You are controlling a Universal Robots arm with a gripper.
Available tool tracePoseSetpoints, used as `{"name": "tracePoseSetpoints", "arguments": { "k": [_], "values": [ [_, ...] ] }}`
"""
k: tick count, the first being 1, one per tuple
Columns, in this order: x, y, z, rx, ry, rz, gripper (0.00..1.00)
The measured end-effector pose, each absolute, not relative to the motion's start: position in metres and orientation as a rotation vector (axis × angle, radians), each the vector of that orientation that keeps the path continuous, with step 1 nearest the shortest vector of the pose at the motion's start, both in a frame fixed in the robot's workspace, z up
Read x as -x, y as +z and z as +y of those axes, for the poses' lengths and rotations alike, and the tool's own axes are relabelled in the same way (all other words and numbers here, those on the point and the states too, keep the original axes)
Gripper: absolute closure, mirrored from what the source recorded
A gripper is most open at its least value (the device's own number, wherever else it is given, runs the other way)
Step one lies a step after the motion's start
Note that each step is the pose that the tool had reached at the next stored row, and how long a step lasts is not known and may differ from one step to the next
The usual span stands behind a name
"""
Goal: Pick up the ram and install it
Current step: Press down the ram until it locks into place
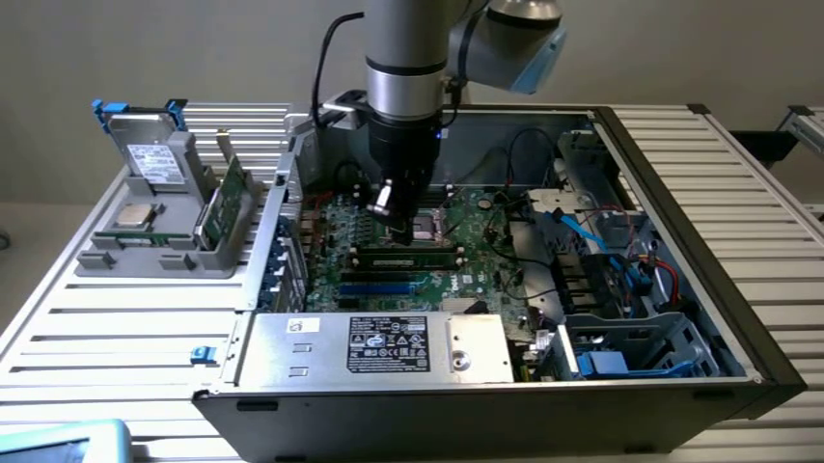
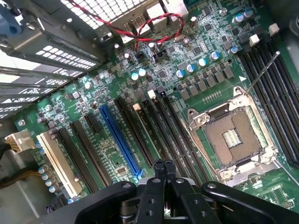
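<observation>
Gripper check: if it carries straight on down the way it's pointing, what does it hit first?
Most likely the ram, seated in a slot just below the shut gripper beside the empty CPU socket. Depth is unclear; it may already be touching.

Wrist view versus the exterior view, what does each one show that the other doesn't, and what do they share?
Wrist view alone: a red and black twisted wire, and the gripper seen close, fingers shut together with nothing between them.

Exterior view alone: the whole open computer case, the silver power supply, the gray parts holder on the slatted table, and a ram stick lying seated in a slot below the gripper.

Both: the green motherboard and its empty processor socket.
</observation>
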State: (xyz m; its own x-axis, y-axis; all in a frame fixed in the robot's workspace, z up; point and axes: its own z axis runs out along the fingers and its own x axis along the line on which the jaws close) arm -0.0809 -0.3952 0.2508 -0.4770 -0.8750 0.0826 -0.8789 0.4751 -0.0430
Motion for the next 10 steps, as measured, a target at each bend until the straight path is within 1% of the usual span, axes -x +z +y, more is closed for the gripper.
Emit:
{"name": "tracePoseSetpoints", "arguments": {
  "k": [10],
  "values": [
    [0.0809, 0.2507, -0.3952, -1.441, 0.138, -2.751, 0.89]
  ]
}}
